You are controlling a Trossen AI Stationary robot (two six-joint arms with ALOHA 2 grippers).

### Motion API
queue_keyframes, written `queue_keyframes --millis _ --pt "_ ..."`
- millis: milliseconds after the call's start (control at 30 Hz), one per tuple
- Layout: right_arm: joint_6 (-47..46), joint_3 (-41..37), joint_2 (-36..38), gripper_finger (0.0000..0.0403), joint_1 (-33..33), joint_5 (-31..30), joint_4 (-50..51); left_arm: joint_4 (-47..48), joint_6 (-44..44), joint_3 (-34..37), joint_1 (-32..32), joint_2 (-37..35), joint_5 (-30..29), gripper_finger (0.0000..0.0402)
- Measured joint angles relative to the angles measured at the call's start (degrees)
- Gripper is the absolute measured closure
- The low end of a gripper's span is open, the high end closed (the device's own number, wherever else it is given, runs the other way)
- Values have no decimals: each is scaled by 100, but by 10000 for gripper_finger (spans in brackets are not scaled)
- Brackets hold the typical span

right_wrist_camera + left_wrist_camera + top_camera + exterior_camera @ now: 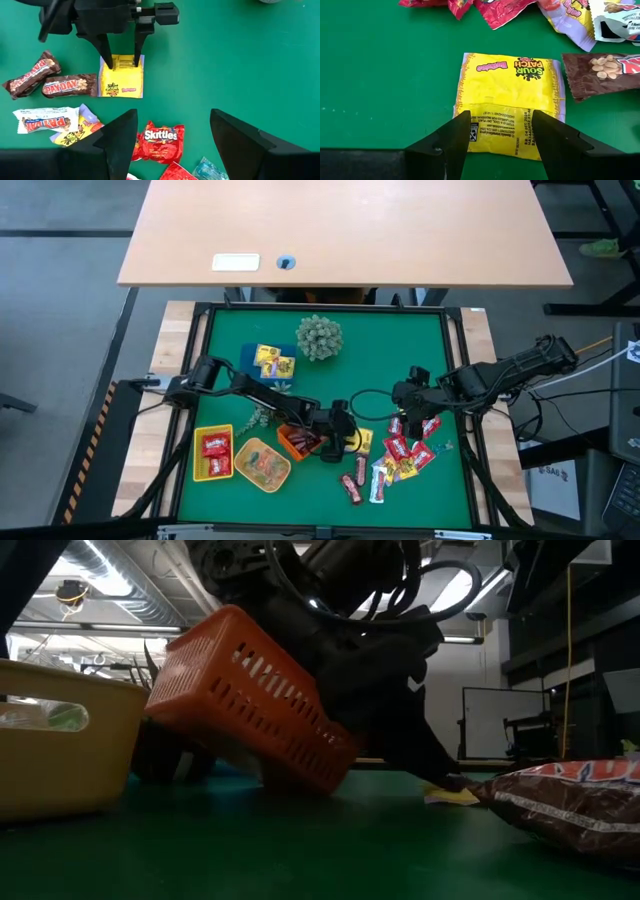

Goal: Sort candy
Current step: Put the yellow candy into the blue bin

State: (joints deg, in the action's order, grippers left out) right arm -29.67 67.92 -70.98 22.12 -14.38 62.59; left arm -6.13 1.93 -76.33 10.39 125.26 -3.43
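You've L gripper [500, 142] spread over yellow packet [509, 97], not clamped | R gripper [172, 137] spread, empty | yellow tray [198, 470]: red packets [215, 454] | orange tray [250, 705] tipped

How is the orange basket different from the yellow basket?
The orange basket is tipped up at an angle, while the yellow basket sits flat. The orange one lies beside the left arm; the yellow one stands at the table's left front, with red packets in it. Both are small plastic baskets on the green mat.

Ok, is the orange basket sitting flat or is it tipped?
Tipped. In the low view the orange basket leans with one edge raised off the green table and only its lower corner down.
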Motion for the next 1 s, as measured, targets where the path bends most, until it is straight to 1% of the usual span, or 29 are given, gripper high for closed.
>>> queue_keyframes --millis 233,367,667,833,1000 --pt "0 0 0 153 0 2 0 114 38 19 40 -281 1 202" --pt "-2 0 -2 153 0 2 0 -44 49 12 92 -408 -1 202" --pt "0 0 -2 153 -1 3 -15 -955 35 12 115 -404 -3 202" --pt "0 0 -2 153 0 5 -17 -979 -154 12 34 -399 -27 202" --pt "-2 0 -2 153 -1 3 -21 -1070 -155 6 0 -161 1 202"
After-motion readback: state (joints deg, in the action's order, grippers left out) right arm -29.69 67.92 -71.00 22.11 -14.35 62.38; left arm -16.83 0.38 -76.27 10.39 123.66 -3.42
